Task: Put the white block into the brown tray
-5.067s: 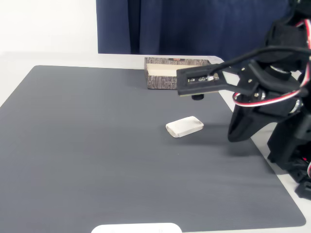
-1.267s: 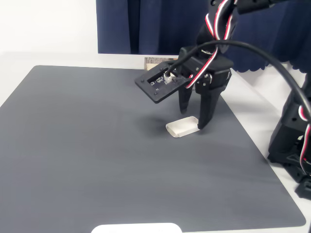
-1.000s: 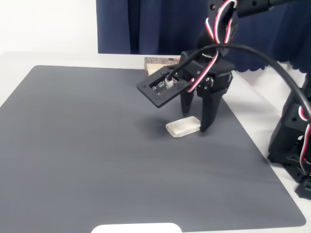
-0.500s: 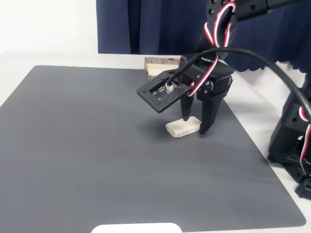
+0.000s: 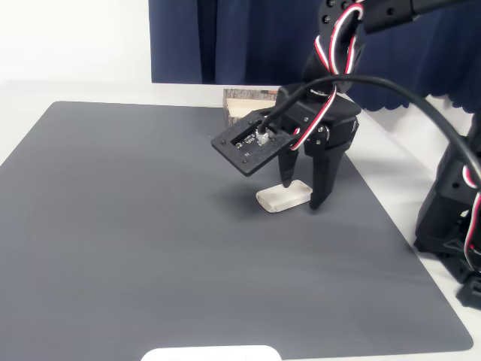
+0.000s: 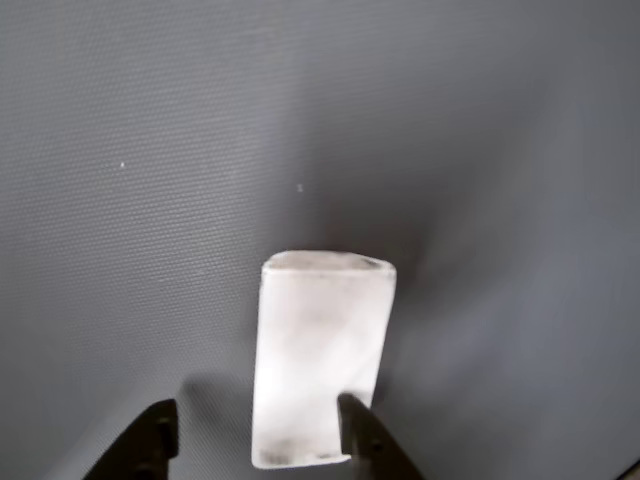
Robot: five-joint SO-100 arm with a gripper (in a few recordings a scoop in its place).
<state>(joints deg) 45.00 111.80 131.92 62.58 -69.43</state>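
The white block (image 5: 283,198) lies flat on the dark grey mat, right of centre. My gripper (image 5: 302,195) points straight down over it, open, with one finger at the block's far side and the other at its right end, tips close to the mat. In the wrist view the white block (image 6: 320,350) stands lengthwise between the two black fingertips (image 6: 357,428), the right tip overlapping its lower right corner, and my gripper (image 6: 255,408) is open. The brown tray (image 5: 241,100) sits at the mat's far edge, mostly hidden behind my arm.
The grey mat (image 5: 135,226) covers most of the white table, with open room to the left and front. The arm's black base (image 5: 451,226) stands at the right edge. A dark blue curtain (image 5: 248,37) hangs behind the table.
From beside the tray at the right, my gripper swung over the block and sank a little lower around it. The block has not moved.
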